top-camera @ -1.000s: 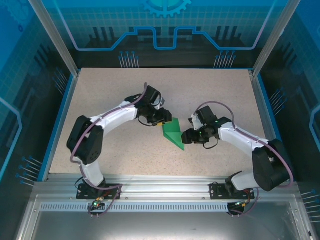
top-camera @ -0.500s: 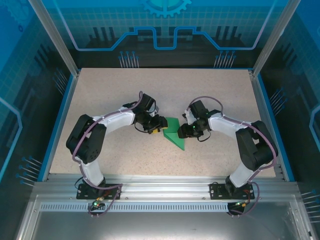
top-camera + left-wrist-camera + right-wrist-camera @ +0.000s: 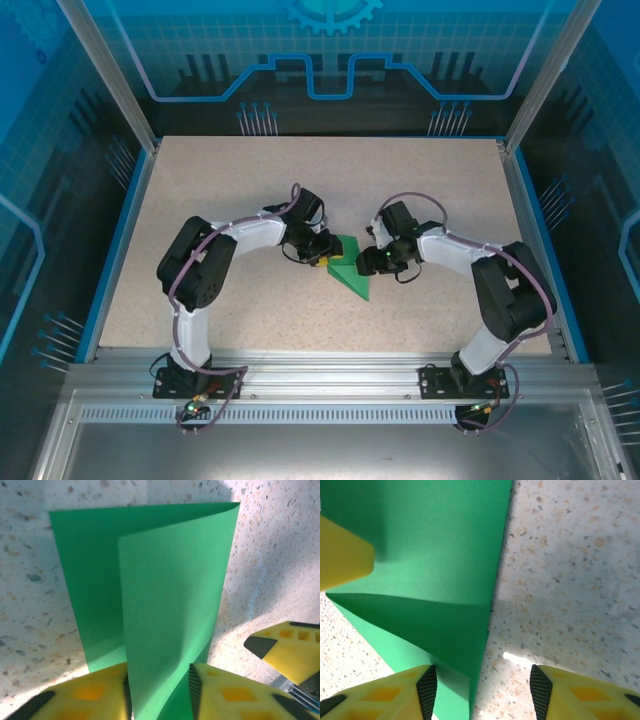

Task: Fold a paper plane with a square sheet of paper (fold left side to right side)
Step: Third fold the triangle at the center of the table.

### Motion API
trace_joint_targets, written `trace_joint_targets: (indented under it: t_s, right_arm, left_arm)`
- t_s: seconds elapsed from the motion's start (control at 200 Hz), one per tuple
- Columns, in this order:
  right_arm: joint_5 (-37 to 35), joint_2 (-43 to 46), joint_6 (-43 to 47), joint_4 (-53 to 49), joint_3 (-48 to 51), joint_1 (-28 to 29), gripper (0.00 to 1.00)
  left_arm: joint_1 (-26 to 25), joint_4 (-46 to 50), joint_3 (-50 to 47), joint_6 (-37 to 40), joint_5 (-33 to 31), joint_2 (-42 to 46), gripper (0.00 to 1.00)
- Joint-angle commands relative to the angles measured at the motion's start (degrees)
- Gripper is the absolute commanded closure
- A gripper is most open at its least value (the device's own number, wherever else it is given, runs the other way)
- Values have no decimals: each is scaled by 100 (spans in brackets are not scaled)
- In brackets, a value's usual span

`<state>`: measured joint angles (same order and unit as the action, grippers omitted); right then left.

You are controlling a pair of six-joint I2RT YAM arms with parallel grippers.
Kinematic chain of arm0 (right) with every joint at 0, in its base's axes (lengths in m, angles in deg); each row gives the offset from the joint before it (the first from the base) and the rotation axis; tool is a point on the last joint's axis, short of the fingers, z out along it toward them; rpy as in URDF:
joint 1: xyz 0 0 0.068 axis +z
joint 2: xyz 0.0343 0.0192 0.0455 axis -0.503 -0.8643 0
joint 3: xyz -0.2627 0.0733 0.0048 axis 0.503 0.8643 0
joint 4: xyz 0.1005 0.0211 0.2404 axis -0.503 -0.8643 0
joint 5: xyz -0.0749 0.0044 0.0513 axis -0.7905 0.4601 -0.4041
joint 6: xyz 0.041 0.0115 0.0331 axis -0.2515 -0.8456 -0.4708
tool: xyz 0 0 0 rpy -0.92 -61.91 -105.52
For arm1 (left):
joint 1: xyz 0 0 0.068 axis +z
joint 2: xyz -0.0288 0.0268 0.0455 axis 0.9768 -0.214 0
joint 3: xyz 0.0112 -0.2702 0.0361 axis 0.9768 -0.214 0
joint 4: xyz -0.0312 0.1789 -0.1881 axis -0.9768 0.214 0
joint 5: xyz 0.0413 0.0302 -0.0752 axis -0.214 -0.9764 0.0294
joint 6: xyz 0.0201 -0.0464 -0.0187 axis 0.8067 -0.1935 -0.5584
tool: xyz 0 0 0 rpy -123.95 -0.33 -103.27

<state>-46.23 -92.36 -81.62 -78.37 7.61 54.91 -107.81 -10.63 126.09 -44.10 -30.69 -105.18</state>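
Between my left gripper and right gripper lies the square sheet of paper, its long axis slanting from far left to near right. My left jaws stand narrow around the lifted left flap; I cannot tell whether they pinch it. My right jaws gape wide, straddling the sheet's right edge, where I judge the flap must land.

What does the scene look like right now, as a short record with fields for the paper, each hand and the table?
paper: square sheet of paper, bright green, partly folded, one flap raised over the flat part
left hand: jaws apart, the raised flap running up between them
right hand: jaws apart, low over the table, the paper's edge lying between them
table: speckled beige, the paper near its middle
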Motion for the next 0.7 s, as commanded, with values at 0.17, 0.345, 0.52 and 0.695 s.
trace_joint_targets:
  t_s: [0.17,0.345,0.52,0.695]
  right_arm:
    - [-858,1351,239,256,702,432,37]
    - [-1530,1511,361,583,945,1340,35]
    - [-1929,990,630,766,776,1783,34]
    - [-2145,629,707,827,609,1930,34]
  left_arm:
    - [-32,232,173,-15,-55,141,74]
    - [-32,369,259,-32,-38,146,75]
    - [-31,457,393,-59,-6,106,75]
    - [-41,520,531,-94,31,58,76]
